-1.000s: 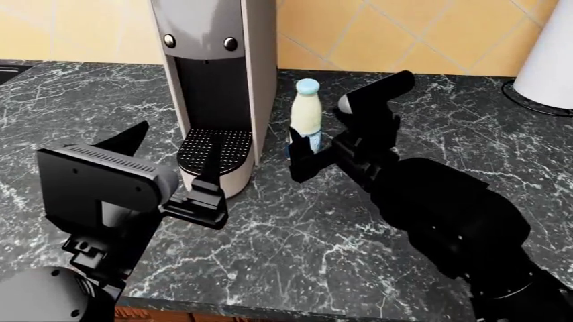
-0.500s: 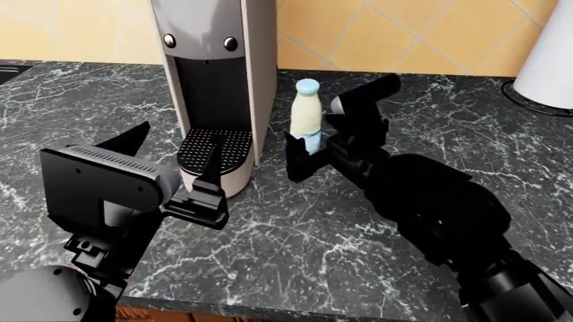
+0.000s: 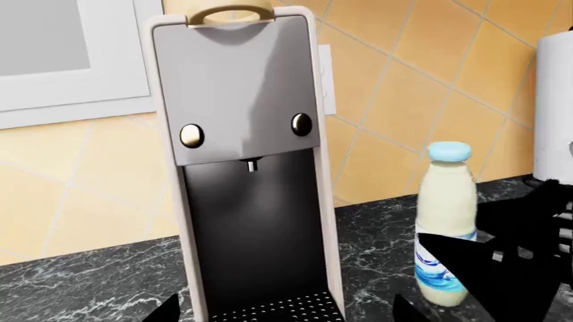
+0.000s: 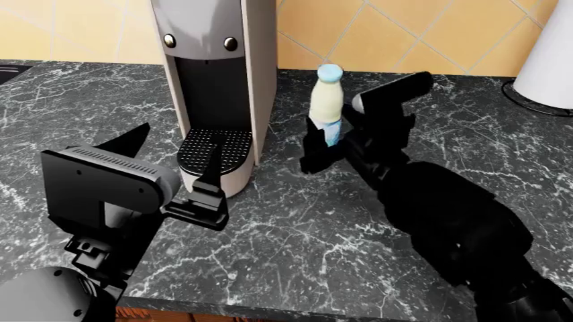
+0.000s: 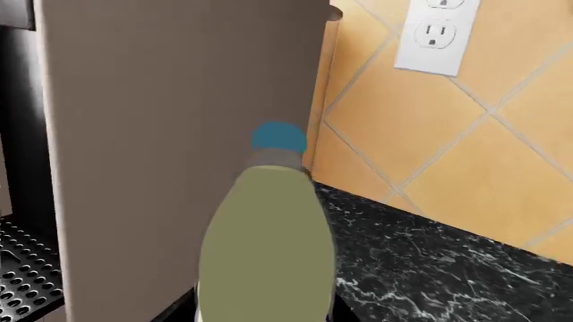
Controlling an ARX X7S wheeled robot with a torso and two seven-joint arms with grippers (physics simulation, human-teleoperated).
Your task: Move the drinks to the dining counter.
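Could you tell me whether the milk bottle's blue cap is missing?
No, the light blue cap sits on top of the bottle.

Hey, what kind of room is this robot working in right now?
Most likely a home kitchen, rendered in simulation: a dark grey veined marble counter, a tall grey capsule coffee machine standing on it, and orange-yellow wall tiles with a white power socket behind.

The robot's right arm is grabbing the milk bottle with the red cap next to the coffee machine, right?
Not quite: the cap is light blue, not red, as the left wrist view shows. The right end effector does grip the bottle beside the coffee machine.
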